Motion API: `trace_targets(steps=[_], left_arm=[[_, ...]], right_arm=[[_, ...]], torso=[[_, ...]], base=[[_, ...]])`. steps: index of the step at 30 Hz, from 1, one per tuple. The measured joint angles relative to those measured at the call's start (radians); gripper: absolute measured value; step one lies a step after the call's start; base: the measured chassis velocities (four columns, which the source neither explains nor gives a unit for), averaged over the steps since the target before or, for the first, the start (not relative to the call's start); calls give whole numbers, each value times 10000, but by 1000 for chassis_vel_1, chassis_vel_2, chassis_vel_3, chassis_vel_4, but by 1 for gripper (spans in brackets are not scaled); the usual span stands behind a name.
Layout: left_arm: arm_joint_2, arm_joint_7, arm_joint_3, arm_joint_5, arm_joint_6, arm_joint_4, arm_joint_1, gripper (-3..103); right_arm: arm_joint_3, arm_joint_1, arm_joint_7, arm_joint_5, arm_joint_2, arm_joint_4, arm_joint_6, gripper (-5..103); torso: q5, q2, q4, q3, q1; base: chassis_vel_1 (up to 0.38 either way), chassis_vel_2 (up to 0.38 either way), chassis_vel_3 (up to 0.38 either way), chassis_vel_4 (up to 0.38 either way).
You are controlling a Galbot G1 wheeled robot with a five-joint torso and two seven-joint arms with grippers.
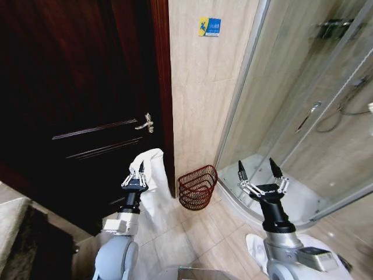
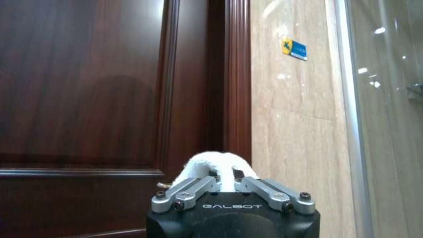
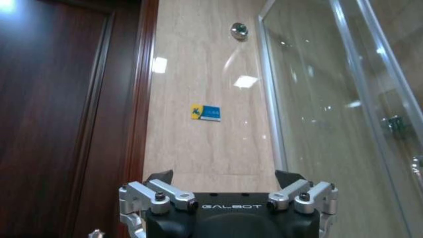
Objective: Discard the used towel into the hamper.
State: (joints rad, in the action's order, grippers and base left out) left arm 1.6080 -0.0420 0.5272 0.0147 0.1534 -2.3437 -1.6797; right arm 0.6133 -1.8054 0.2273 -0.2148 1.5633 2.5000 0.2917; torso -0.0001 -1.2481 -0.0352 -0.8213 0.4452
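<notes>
White towel (image 1: 150,169), one wire hamper (image 1: 197,186)

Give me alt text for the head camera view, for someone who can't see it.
The left gripper holds a white towel raised before a dark wooden door, left of the reddish-brown wire hamper on the tiled floor. The right gripper hangs open by the glass shower enclosure.

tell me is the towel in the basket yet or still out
Out. The white towel hangs from the left gripper, shut on it beside the dark door. The basket stands apart on the floor; nothing white shows inside it.
</notes>
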Motion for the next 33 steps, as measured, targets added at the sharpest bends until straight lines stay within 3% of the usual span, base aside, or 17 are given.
trace_targets(steps=[15, 24, 27, 29, 33], left_arm=[[7, -199, 66, -39, 157, 320, 152, 3], [-2, -375, 80, -69, 241, 578, 226, 3], [0, -508, 57, -154, 374, 761, 320, 3], [0, -682, -11, -258, 860, 1073, 324, 3], [2, -752, -110, -193, 1012, 1390, 354, 3]], right_arm=[[1, 40, -27, 28, -4, 0, 240, 100], [21, -14, -8, 40, 23, 0, 188, 100], [-17, -6, 51, 64, 26, 0, 145, 100], [-41, -17, 133, 63, 13, 0, 191, 100], [0, -56, 134, 46, -9, 0, 282, 100]], torso=[[5, 0, 2, 0, -1], [-3, 0, 0, 0, 1], [3, 0, -1, 0, 0], [2, 0, 2, 0, -1], [1, -1, -2, 0, -1]], base=[[-123, -150, 137, 134], [35, 43, -33, -34], [0, 0, 0, 0], [0, 0, 0, 0], [-12, 7, 13, 2]])
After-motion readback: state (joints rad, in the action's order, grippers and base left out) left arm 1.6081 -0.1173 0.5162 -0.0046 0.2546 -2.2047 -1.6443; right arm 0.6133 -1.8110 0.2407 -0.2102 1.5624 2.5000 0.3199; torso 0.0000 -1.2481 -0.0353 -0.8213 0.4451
